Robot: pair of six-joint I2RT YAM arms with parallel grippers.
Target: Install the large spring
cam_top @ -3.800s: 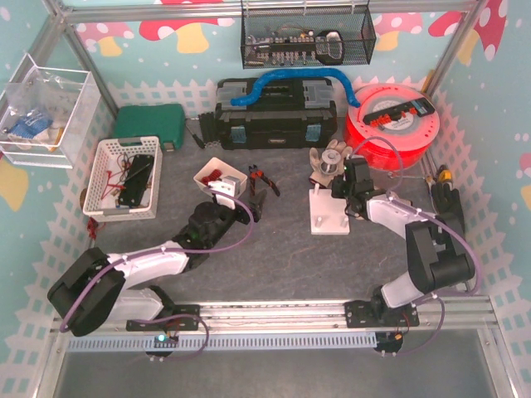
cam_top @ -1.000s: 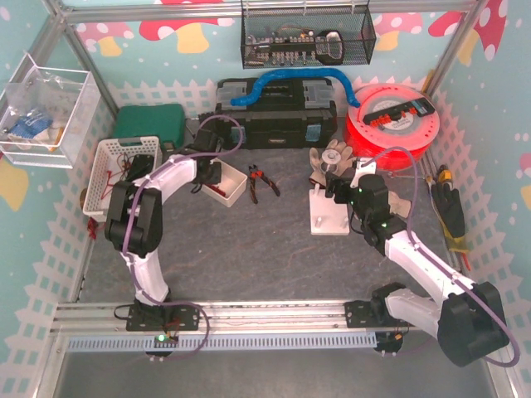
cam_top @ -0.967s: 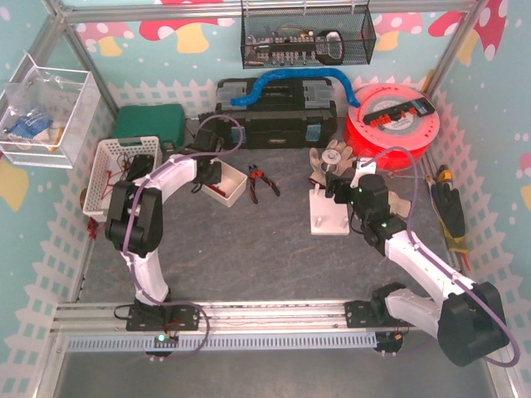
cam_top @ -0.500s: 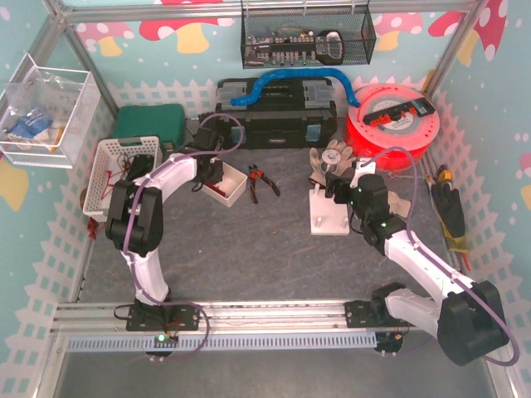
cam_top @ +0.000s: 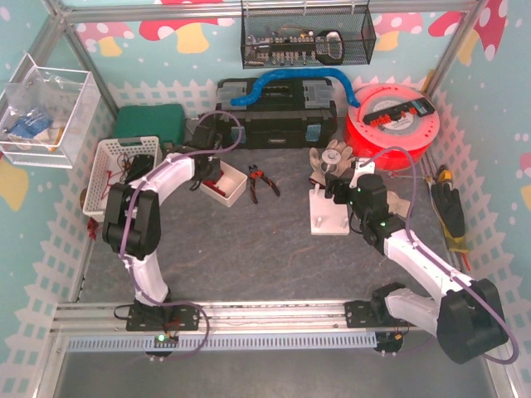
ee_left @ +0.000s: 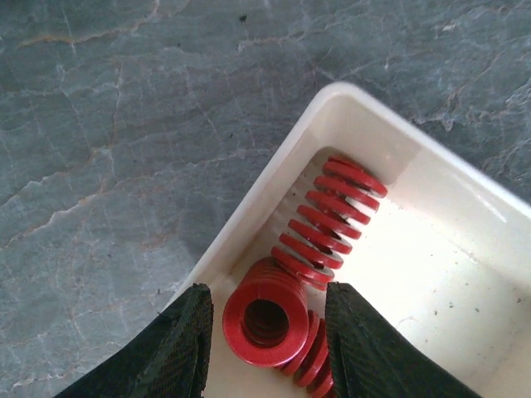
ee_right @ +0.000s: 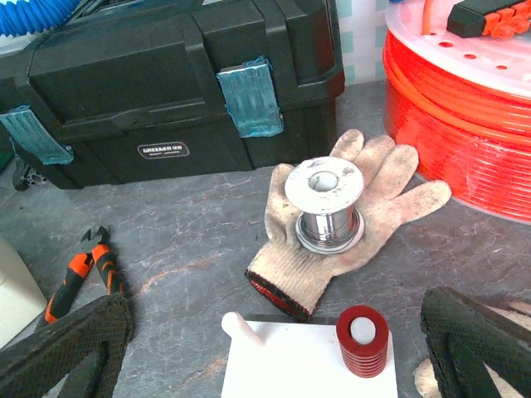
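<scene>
In the left wrist view a wide red spring (ee_left: 265, 323) stands end-on in the corner of a small white tray (ee_left: 274, 178). A longer, thinner red spring (ee_left: 332, 220) lies beside it. My left gripper (ee_left: 267, 292) reaches down into the tray (cam_top: 236, 192) and straddles the wide spring, with a thin gap on each side. My right gripper (ee_right: 274, 344) hangs wide open above the white base plate (ee_right: 290, 365). On that plate one red spring (ee_right: 362, 340) sits on a peg, and the other three pegs are bare.
Behind the plate a silver spool (ee_right: 323, 203) rests on a work glove (ee_right: 373, 178). A black toolbox (ee_right: 166, 83) stands at the back, with an orange filament reel (ee_right: 465, 108) to its right. Orange-handled pliers (ee_right: 83, 274) lie between tray and plate, and a white basket (cam_top: 124, 178) sits at the left.
My left wrist has moved across and down to the tray and its jaws have partly closed around the wide spring. The right arm has risen and its gripper has opened wide.
</scene>
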